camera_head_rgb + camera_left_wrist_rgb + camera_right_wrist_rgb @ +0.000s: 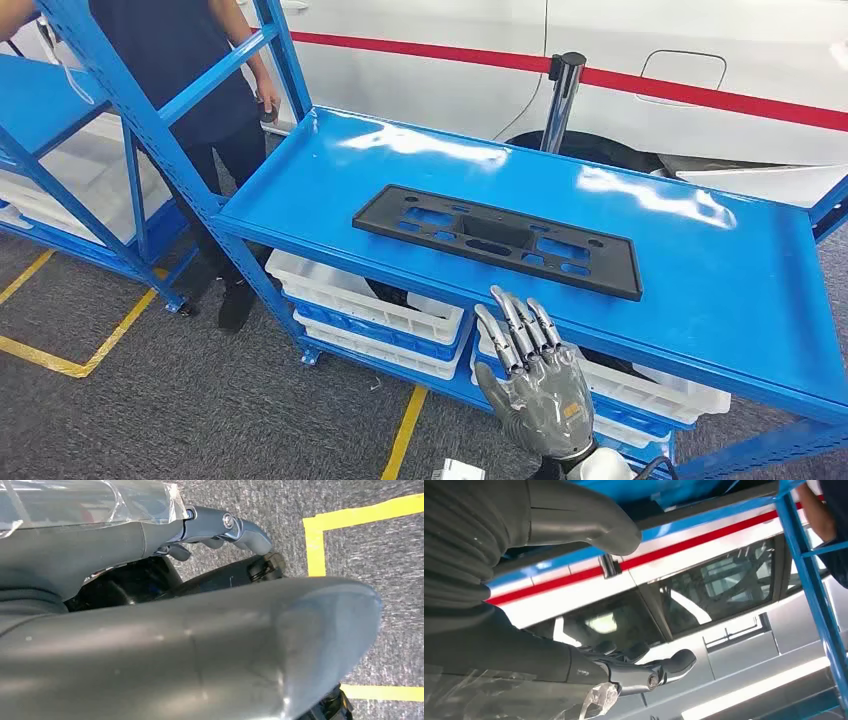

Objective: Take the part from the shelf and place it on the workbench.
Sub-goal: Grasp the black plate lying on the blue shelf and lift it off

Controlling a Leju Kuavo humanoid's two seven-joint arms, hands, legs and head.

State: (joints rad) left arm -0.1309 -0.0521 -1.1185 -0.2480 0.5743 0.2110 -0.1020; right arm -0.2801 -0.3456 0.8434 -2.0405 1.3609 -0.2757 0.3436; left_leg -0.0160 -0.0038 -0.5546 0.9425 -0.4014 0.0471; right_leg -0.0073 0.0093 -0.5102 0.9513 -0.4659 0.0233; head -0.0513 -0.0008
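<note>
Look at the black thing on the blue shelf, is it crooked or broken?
Not crooked: the black part lies flat along the blue shelf, about lined up with its front edge. No breakage shows. The right hand holds nothing.

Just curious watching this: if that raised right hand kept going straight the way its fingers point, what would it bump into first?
Probably the white car behind the blue shelf; the fingers point up and over the shelf. Depth is hard to judge.

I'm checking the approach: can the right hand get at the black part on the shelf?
Probably yes: the right hand is raised, open, just before the shelf edge, with nothing between it and the black part.
</note>
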